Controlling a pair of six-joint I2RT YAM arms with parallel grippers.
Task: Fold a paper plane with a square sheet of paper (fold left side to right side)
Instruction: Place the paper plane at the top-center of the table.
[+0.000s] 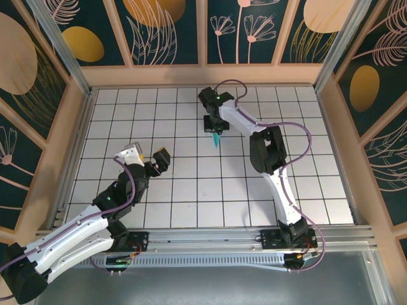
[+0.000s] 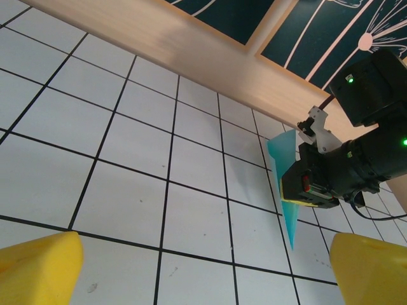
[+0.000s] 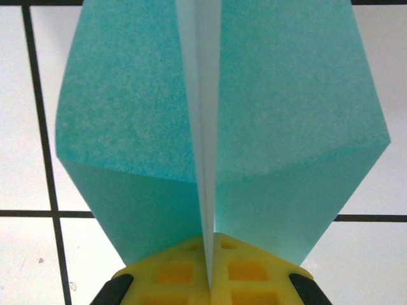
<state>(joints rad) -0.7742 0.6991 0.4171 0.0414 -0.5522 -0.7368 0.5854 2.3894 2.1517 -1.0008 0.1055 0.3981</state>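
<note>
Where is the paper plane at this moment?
The paper plane is pinched in the right gripper, in the top view over the far middle of the tiled table, its point toward the near edge.

The arms (image 1: 283,190) have white shells, black joints, purple cables (image 1: 230,81). The left hand (image 2: 206,254) has yellow fingers (image 2: 38,267).
</note>
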